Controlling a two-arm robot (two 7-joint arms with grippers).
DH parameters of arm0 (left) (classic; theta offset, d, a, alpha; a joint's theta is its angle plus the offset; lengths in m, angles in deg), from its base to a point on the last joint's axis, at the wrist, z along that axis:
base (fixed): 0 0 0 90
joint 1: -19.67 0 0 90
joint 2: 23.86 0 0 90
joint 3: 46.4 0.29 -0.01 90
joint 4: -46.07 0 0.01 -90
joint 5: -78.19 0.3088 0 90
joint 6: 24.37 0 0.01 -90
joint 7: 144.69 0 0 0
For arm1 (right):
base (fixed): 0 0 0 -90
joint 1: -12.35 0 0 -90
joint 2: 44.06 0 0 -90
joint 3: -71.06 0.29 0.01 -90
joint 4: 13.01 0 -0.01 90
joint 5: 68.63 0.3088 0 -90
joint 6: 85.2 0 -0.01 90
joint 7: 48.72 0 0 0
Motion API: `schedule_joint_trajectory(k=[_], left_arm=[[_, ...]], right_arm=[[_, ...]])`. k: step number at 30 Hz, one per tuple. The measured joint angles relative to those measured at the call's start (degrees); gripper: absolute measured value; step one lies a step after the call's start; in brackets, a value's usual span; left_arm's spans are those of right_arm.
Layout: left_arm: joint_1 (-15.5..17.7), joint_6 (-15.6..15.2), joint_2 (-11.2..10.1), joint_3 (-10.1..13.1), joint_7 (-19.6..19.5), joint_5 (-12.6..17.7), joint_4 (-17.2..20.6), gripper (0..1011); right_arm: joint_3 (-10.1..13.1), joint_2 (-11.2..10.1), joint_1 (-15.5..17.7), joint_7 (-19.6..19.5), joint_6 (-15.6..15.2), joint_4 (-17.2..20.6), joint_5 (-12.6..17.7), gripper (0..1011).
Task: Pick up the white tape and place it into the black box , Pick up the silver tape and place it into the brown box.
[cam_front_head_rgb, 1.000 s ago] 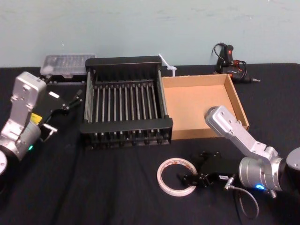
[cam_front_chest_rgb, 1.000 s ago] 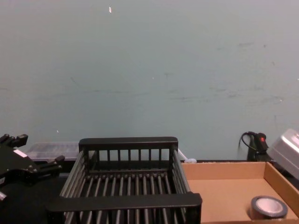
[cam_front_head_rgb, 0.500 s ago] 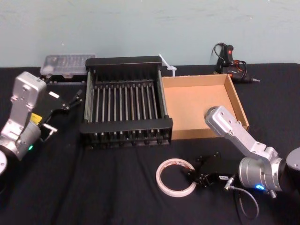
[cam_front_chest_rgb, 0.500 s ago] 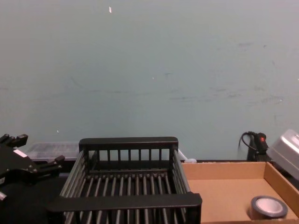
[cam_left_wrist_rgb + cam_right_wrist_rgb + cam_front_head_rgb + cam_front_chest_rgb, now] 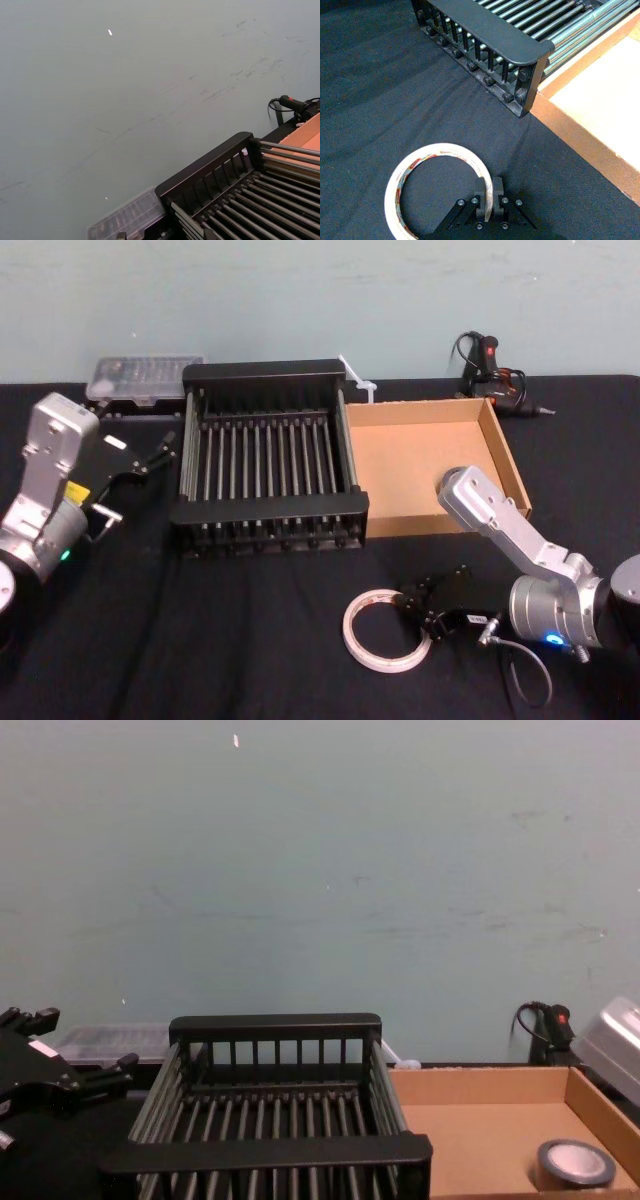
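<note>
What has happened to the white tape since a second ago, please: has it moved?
Yes. Pinched by the right claw, the white tape has slid toward the robot and slightly right, away from the black crate. The left claw idles beside it.

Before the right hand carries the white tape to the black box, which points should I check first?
1. Grip: the right hand is shut across the wall of the white tape, one finger inside the ring and one outside. Ok.
2. Roll clear of the cloth: cannot tell.
3. Target: the black box has nothing on its bars. Ok.
4. Silver tape: it lies inside the brown box. Ok.
5. Left hand: parked and open to the left of the black box, away from the carrying path. Ok.
</note>
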Motion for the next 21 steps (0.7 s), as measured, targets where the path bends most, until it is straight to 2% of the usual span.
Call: schedule_joint_trajectory(k=[21], left_arm=[[0.0,0.0,0.0,0.0,0.0,0.0,0.0,1001]], right_arm=[[0.5,-0.1,0.3,-0.2,0.0,0.4,0.0,94]])
